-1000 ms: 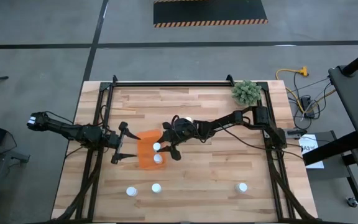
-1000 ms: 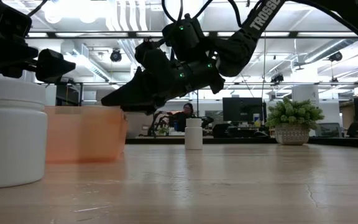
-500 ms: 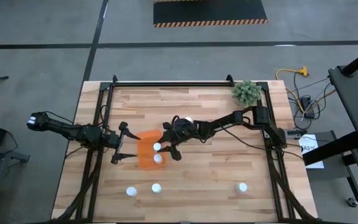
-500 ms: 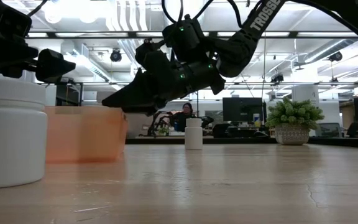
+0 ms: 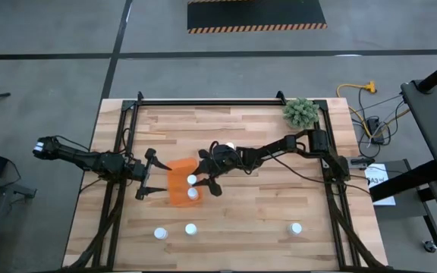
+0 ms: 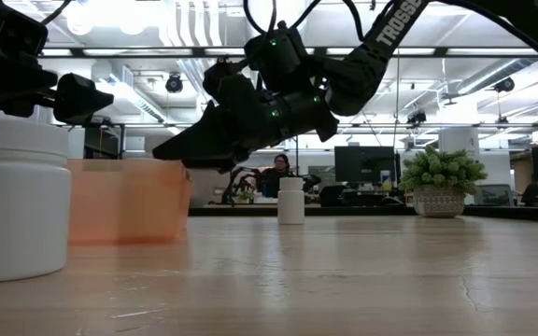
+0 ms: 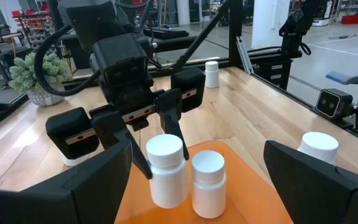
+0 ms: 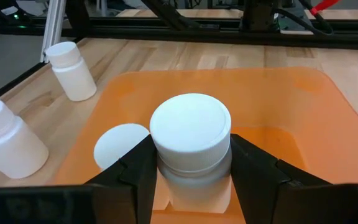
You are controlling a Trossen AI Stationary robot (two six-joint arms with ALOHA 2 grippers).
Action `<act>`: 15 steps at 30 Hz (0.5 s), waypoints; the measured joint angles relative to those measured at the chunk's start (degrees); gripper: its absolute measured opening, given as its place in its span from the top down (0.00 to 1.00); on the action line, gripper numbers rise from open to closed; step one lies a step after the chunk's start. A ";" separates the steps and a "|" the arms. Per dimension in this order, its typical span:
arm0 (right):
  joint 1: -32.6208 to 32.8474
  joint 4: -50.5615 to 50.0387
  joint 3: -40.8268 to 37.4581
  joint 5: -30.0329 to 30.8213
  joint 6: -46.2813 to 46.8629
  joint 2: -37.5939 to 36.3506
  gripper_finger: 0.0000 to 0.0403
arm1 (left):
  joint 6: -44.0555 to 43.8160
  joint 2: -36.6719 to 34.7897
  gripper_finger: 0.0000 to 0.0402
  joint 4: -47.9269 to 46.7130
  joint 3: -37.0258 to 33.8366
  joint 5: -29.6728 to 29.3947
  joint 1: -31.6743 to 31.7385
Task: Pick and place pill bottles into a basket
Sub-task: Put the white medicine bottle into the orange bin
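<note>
The orange basket (image 5: 177,188) sits at mid-table with two white-capped pill bottles inside. My right gripper (image 5: 197,180) reaches over its right wall and is shut on the farther one (image 8: 191,134). The other bottle (image 7: 208,180) stands upright on the basket floor beside it. My left gripper (image 5: 156,177) waits open at the basket's left side, its fingers apart at either side of the basket's left end, touching nothing. More bottles stand on the bare table. My right gripper pinches the bottle between its two fingers (image 8: 138,168), which press on opposite sides of the body just below the cap (image 8: 191,171). The fingers slant down from the table's right side. The bottle is upright inside the basket; whether its base rests on the floor I cannot tell.
Three loose bottles stand near the front edge (image 5: 160,233), (image 5: 191,228), (image 5: 296,227), and one more (image 5: 230,146) stands behind my right arm. A green fuzzy plant (image 5: 300,112) sits at the far right corner. Black frame rails run along the table's sides.
</note>
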 joint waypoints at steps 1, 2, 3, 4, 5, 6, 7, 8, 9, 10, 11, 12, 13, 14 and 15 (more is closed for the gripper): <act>0.00 0.04 0.00 -0.03 0.00 0.00 0.62 | 0.01 0.00 0.14 0.00 -0.01 -0.01 0.00; 0.00 0.03 0.00 -0.04 0.00 0.00 0.62 | 0.01 0.00 0.14 -0.02 0.01 0.01 0.00; 0.00 -0.01 0.00 -0.04 0.00 0.00 0.62 | 0.01 0.00 0.14 0.00 -0.01 -0.01 0.00; -0.01 -0.04 0.00 -0.04 0.00 0.00 0.62 | 0.01 0.00 0.14 0.00 0.00 0.00 0.00; -0.02 -0.02 0.00 -0.04 0.00 0.00 0.62 | 0.01 0.00 0.14 0.00 -0.01 -0.01 0.00; -0.02 -0.02 0.00 -0.04 0.00 0.00 0.62 | 0.01 0.00 0.14 0.00 -0.01 -0.01 0.00; -0.02 -0.02 0.00 -0.04 0.00 0.00 0.62 | 0.00 0.00 0.14 0.00 -0.01 0.00 0.00; -0.02 -0.02 0.00 -0.04 0.00 0.00 0.62 | 0.00 0.00 0.14 -0.02 0.01 0.01 0.00; -0.02 -0.04 0.00 -0.05 0.00 0.00 0.62 | 0.00 0.00 0.14 0.00 0.01 -0.01 0.00; -0.02 -0.02 0.00 -0.04 0.00 0.00 0.61 | 0.00 0.00 0.14 0.00 -0.01 0.01 0.00; -0.02 -0.02 0.00 -0.04 -0.02 0.00 0.61 | 0.01 0.00 0.14 0.00 0.01 0.00 0.00; -0.02 -0.02 0.00 -0.04 -0.01 0.00 0.60 | 0.00 0.00 0.14 0.00 -0.01 0.00 0.00; -0.02 -0.02 0.00 -0.04 0.00 0.00 0.59 | 0.01 0.00 0.14 0.00 -0.01 0.01 0.00; -0.02 -0.02 0.00 -0.04 -0.02 0.00 0.58 | 0.01 0.00 0.14 0.00 -0.01 0.01 0.00; -0.02 -0.04 0.00 -0.04 -0.01 0.00 0.57 | 0.01 0.00 0.14 0.00 0.01 -0.01 0.00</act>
